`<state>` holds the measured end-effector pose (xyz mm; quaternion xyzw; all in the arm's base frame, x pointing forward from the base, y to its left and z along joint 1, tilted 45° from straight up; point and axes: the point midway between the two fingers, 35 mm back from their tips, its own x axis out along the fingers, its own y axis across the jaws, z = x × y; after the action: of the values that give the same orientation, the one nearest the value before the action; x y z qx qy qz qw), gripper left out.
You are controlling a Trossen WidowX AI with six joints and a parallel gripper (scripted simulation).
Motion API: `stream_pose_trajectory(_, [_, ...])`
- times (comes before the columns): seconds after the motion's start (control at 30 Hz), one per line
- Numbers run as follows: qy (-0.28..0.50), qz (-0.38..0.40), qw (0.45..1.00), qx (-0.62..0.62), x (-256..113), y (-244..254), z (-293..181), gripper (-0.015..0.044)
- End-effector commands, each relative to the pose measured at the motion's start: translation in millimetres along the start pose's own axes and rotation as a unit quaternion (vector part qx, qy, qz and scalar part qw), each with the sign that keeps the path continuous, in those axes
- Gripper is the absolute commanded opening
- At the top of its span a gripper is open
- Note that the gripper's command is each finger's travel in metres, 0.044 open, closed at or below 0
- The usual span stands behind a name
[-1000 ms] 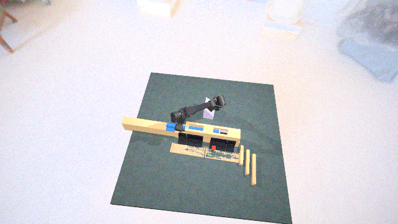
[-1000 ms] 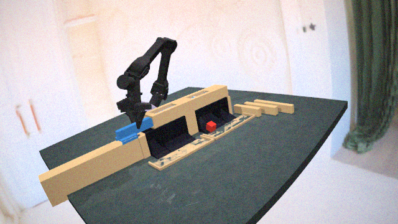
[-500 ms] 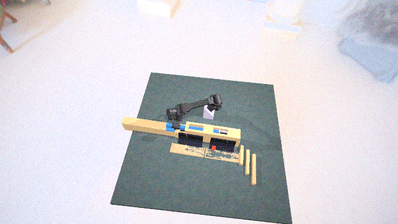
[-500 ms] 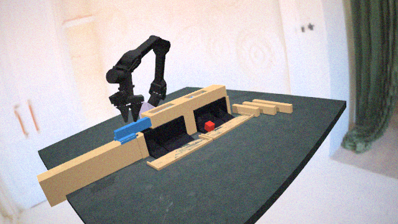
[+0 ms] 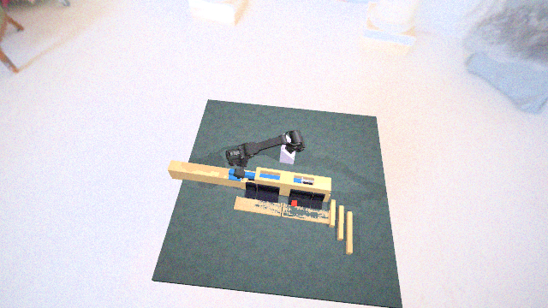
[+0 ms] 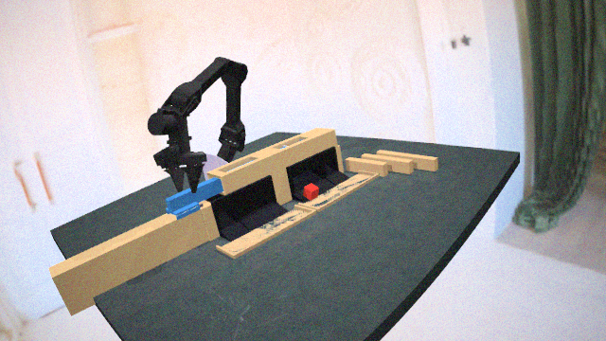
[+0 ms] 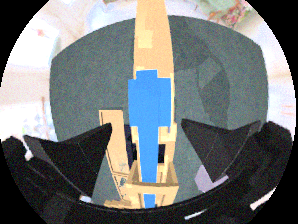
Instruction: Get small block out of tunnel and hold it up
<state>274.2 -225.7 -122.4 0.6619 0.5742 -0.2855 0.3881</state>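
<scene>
Red block [image 5: 294,203] [image 6: 311,191] seems already out of the tunnel [image 5: 284,188] [image 6: 282,187], by the dark chute's [image 5: 308,198] [image 6: 322,166] lower edge, at four o'clock from the gripper [image 5: 239,173] [image 6: 187,190] [image 7: 147,123] overhead — which is released, empty, over the blue handle [image 5: 232,173] [image 6: 205,189] [image 7: 149,100] — leaving grasp and lift undone.

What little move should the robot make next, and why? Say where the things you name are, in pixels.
Probably lift the gripper [image 5: 240,173] [image 6: 187,191] [image 7: 148,124] clear of the blue handle [image 5: 232,174] [image 6: 206,190] [image 7: 149,97], ready to go for the red block [image 5: 294,203] [image 6: 311,191]: its fingers stand open over the handle, while the block lies exposed at the farther front opening.
</scene>
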Motion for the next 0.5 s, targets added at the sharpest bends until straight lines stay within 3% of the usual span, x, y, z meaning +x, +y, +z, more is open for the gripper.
stream_pose_trajectory(0.0, [0.002, 0.002, 1.0, 0.003, 6.0, -1.1, -1.7, 0.044])
stream_pose_trajectory(0.37, [0.002, 0.002, 1.0, 0.003, 23.1, -4.4, -5.6, 0.044])
stream_pose_trajectory(0.47, [0.001, 0.0, 1.0, -0.001, 19.3, -3.9, -4.4, 0.0361])
